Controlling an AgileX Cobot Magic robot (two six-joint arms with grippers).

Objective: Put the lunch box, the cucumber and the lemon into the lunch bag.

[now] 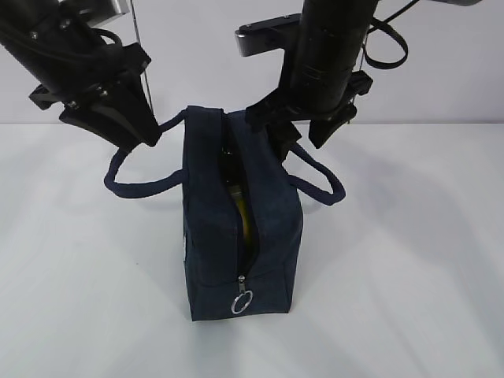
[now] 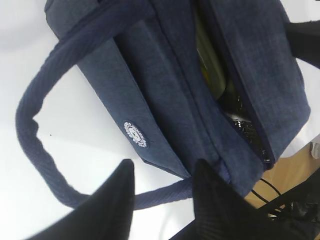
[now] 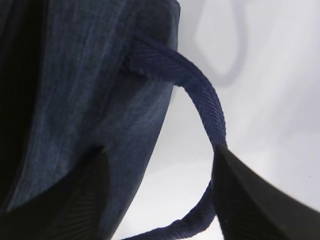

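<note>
Exterior view: the lunch bag [image 1: 236, 228] stands upright mid-table, zipper parted along the top, a strip of yellow, judged to be the lemon [image 1: 242, 211], showing in the slot. The left wrist view shows pale green and dark shapes inside the opening; whether these are the lunch box and cucumber cannot be told. Nothing of the task lies on the table [image 1: 409, 299], so loading appears essentially complete. The left gripper [image 1: 130, 130] has its jaws parted around the left handle [image 1: 138, 185], not pinching it; the right gripper [image 1: 303, 130] stands spread beside the right handle [image 1: 319, 177]. Bare tabletop surrounds the bag, leaving room to withdraw outward.
</note>
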